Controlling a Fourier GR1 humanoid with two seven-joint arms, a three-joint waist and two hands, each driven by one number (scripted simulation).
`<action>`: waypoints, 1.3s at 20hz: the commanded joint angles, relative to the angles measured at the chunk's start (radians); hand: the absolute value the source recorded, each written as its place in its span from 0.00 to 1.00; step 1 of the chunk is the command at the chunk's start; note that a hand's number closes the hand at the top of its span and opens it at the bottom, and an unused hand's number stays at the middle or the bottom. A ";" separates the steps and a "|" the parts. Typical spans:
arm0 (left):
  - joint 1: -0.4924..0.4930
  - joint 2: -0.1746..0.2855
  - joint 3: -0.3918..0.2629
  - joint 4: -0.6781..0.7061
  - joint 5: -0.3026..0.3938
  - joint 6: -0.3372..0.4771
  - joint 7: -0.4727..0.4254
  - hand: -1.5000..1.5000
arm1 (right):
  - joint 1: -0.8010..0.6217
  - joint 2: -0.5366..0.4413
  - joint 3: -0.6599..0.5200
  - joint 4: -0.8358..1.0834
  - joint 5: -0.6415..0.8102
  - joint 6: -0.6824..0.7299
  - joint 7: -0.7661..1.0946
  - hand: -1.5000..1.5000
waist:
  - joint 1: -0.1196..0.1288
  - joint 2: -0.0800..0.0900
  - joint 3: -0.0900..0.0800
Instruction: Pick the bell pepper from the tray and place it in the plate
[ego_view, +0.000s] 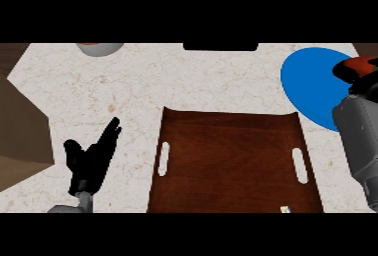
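Note:
The brown wooden tray (229, 165) lies in the middle of the counter with a small light-coloured object at its lower edge. At the right, over the edge of the blue plate (314, 85), my right hand (348, 71) is curled round the red and green bell pepper (363, 64). Most of the pepper is hidden by the fingers and the frame edge. The grey right forearm (358, 145) runs down the right side. My left hand (92, 155) rests open at the lower left, fingers pointing up, away from tray and plate.
A grey bowl (100, 48) shows partly at the top left. A dark object (220, 46) sits at the counter's far edge. The counter drops off to brown floor on the left.

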 joint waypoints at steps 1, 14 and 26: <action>0.008 0.021 0.008 -0.002 0.027 -0.035 0.043 0.50 | 0.001 -0.040 -0.073 0.113 -0.150 0.043 -0.022 1.00 | 0.014 0.011 -0.003; -0.003 -0.034 -0.025 0.045 -0.022 0.008 0.027 0.50 | 0.018 -0.043 -0.223 0.060 -0.597 0.188 -0.650 0.00 | 0.005 0.013 0.000; 0.047 -0.017 0.012 -0.002 0.004 -0.013 0.047 0.50 | 0.169 0.015 -0.415 -0.082 -1.054 0.354 -1.106 0.00 | -0.018 -0.005 -0.006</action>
